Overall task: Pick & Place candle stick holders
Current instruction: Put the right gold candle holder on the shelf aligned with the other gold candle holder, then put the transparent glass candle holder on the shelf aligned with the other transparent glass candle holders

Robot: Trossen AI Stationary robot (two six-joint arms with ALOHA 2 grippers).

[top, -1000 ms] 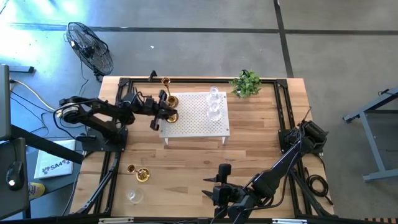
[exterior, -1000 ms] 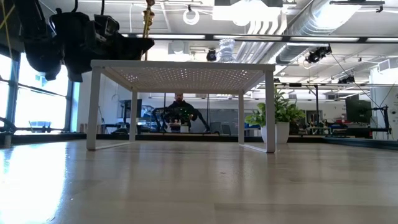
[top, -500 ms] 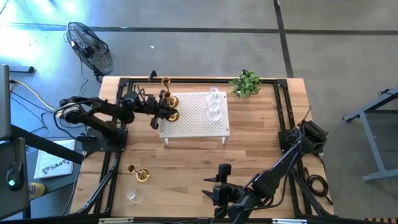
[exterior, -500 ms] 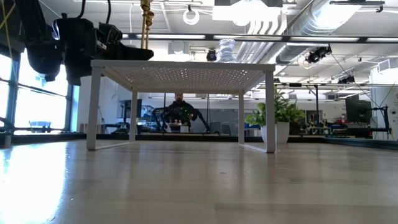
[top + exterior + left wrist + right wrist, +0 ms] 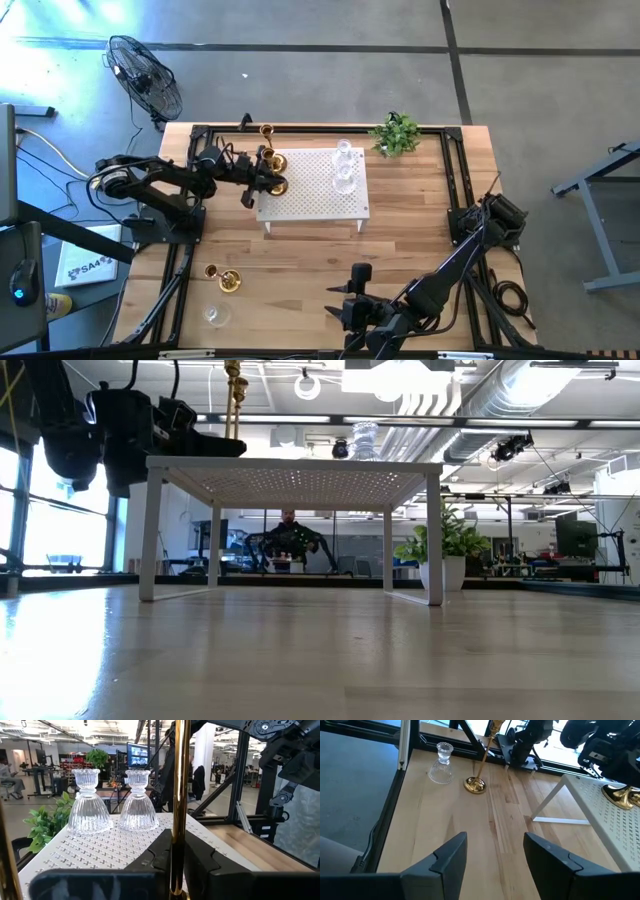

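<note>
Left gripper (image 5: 268, 181), fingers closed on a brass candle stick holder (image 5: 178, 805) at the white perforated stand's (image 5: 330, 200) left edge; two glass holders (image 5: 114, 801) stand farther along. Right gripper (image 5: 492, 851), fingers apart, waits near the table's (image 5: 300, 260) front edge.

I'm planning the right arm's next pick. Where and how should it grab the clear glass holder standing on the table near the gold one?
Grip the glass holder by its narrow neck, just under the rimmed cup, probably coming in level from the bare table side away from the gold holder. It stands upright, and its bell-shaped skirt flares too wide and sloped for a sure pinch. The right gripper is open.
</note>
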